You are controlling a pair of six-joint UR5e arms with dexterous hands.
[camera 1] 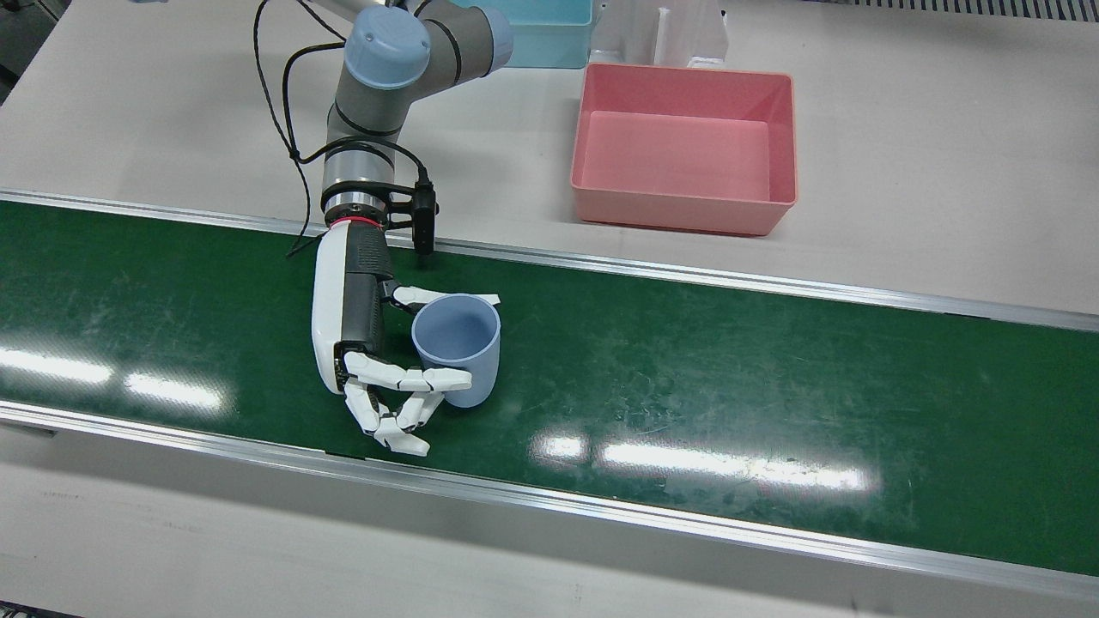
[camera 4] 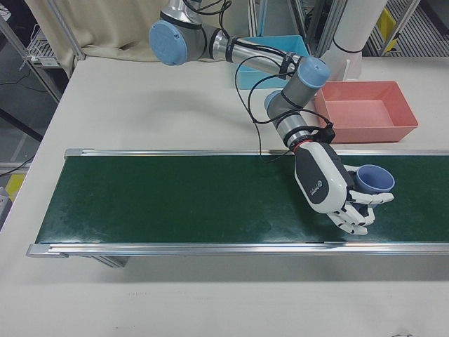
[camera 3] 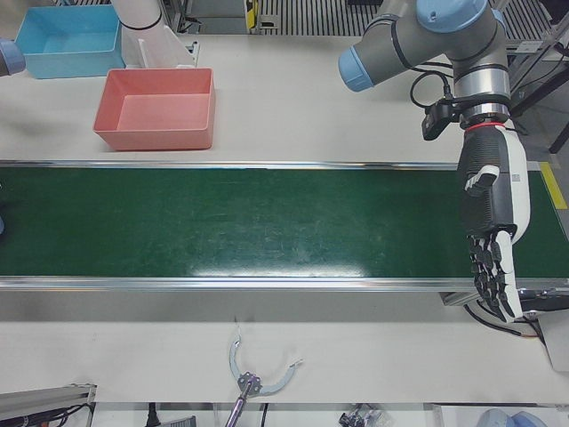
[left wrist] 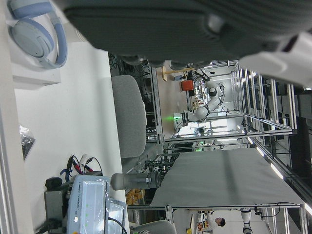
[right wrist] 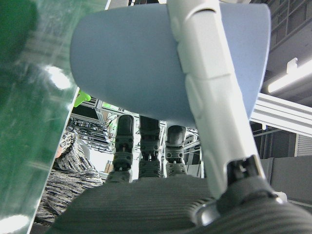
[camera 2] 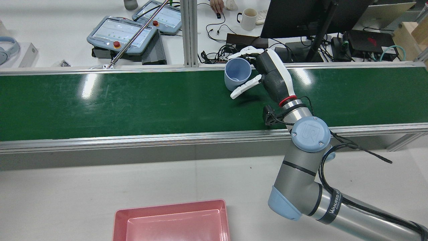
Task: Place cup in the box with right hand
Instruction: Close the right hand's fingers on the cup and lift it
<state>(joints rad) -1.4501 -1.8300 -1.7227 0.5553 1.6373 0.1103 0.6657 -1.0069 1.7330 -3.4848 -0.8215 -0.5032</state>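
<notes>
A light blue cup (camera 1: 457,343) is held open end up just above the green conveyor belt (camera 1: 773,378). My right hand (camera 1: 365,330) is shut on it, with the thumb along the far rim and the fingers (camera 1: 429,379) curled on the near wall. The rear view shows the cup (camera 2: 236,74) and the right hand (camera 2: 272,78) close to the belt's far rail. In the right hand view the thumb lies across the cup (right wrist: 126,63). The pink box (camera 1: 684,146) sits empty on the white table beyond the belt. My left hand (camera 3: 492,231) hangs open over the belt's end, holding nothing.
A light blue bin (camera 1: 549,34) and a white pedestal (camera 1: 661,34) stand behind the pink box. Metal rails (camera 1: 687,275) edge the belt. Teach pendants (camera 2: 123,31), a mug (camera 2: 248,18) and cables lie past the belt. A metal claw tool (camera 3: 258,378) rests on the front table.
</notes>
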